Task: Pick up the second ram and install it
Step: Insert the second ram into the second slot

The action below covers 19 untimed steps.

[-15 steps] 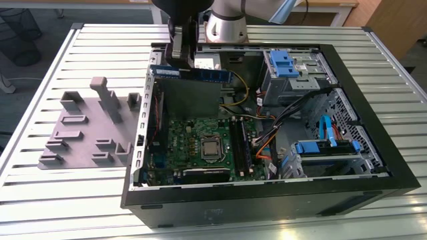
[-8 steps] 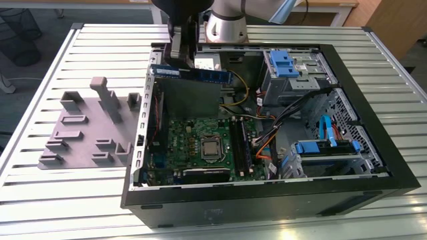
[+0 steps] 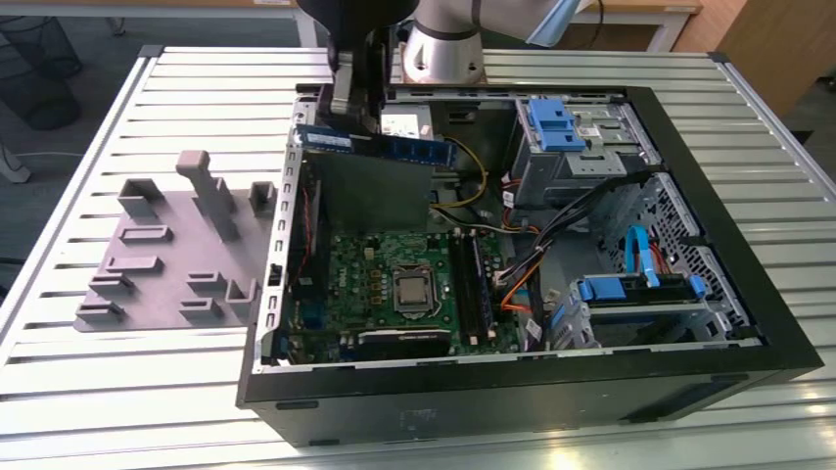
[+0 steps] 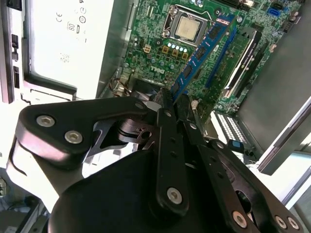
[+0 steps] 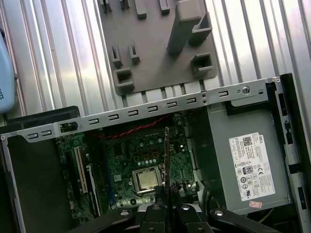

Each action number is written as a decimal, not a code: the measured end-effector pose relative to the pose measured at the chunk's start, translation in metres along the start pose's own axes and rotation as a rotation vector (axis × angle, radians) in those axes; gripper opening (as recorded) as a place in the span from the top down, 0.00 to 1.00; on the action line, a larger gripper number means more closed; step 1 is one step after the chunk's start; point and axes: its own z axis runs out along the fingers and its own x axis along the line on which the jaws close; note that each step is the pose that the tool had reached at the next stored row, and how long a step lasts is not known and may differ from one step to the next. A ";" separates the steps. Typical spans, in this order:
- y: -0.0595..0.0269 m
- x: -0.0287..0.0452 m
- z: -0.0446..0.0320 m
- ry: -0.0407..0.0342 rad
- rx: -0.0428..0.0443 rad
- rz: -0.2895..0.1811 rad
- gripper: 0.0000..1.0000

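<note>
The hand (image 5: 167, 191) clamps the second ram (image 5: 166, 155), edge-on in the first wrist view.

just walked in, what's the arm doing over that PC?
The gripper is shut on the second ram and holds it in the air over the open computer case, above the motherboard. The stick is not seated in a slot yet. The grey holder block sits on the table at the exterior view's left of the case.

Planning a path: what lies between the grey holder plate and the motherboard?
In the first wrist view: the case's slotted metal rail, then a red wire, between holder plate and motherboard.
</note>
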 end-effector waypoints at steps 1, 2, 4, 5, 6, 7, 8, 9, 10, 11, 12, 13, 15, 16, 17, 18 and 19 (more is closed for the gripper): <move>0.0000 0.0000 0.0000 -0.0001 0.0001 0.004 0.86; 0.0000 0.0000 0.0000 -0.0001 0.0002 0.008 0.86; 0.0000 0.0000 0.0000 -0.0003 0.0004 0.012 0.86; 0.0000 0.0000 0.0000 -0.0003 0.0004 0.012 0.86; 0.0000 0.0000 0.0000 -0.0003 0.0004 0.012 0.86; 0.0000 0.0000 0.0000 -0.0003 0.0004 0.012 0.86; 0.0000 0.0000 0.0000 -0.0002 0.0004 0.012 0.86; 0.0000 0.0000 0.0000 -0.0002 0.0004 0.012 0.86; 0.0000 0.0000 0.0000 -0.0003 0.0004 0.012 0.86; 0.0000 0.0000 0.0000 -0.0003 0.0004 0.012 0.86; 0.0000 0.0000 0.0000 -0.0002 0.0004 0.012 0.86; 0.0000 0.0000 0.0000 -0.0002 0.0004 0.012 0.86; 0.0000 0.0000 0.0000 -0.0002 0.0004 0.012 0.86; 0.0000 0.0000 0.0001 -0.0003 0.0004 0.012 0.86; 0.0000 0.0000 0.0000 -0.0003 0.0004 0.012 0.86; 0.0000 0.0000 0.0000 -0.0003 0.0004 0.013 0.86; 0.0000 0.0000 0.0000 -0.0003 0.0005 0.015 0.86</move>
